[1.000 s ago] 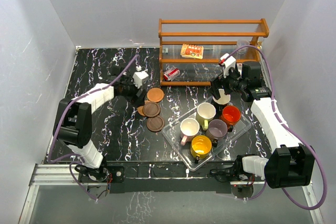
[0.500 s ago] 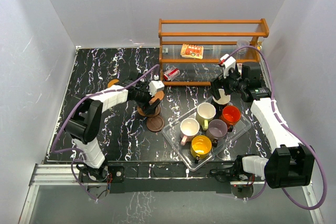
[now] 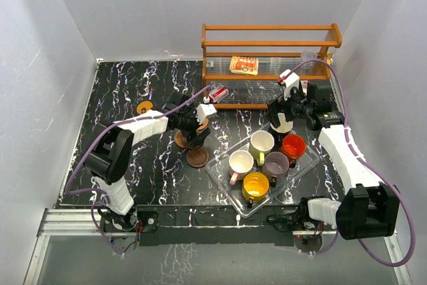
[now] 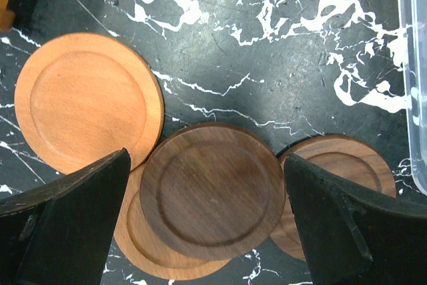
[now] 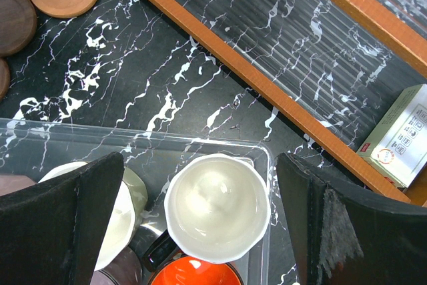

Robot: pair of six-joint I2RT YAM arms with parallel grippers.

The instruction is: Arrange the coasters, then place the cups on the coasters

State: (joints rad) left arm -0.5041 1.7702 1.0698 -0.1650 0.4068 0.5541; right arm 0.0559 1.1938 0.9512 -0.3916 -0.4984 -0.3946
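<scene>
My left gripper (image 4: 212, 221) hangs open over a cluster of coasters, its fingers on either side of a dark brown coaster (image 4: 212, 189). That one overlaps an orange-brown coaster (image 4: 143, 245). An orange coaster (image 4: 87, 101) and a brown one (image 4: 340, 171) lie beside it. One orange coaster (image 3: 145, 107) lies alone at the back left. My right gripper (image 5: 203, 221) is open above the black cup with the white interior (image 5: 217, 206) in the clear tray (image 5: 133, 139). The olive-cream (image 3: 261, 143), orange-red (image 3: 293, 145), mauve (image 3: 275, 163), pale pink (image 3: 241, 163) and yellow (image 3: 256, 185) cups stand in the tray too.
A wooden rack (image 3: 270, 43) stands at the back right, just behind the right gripper, with a printed box (image 3: 244, 65) on its shelf and a small packet (image 3: 218, 93) at its foot. Grey walls close in the table on three sides.
My left gripper has swung right, from the back left to over the coaster cluster, and its jaws opened wider. The lone orange coaster came into view. The right arm has not moved.
</scene>
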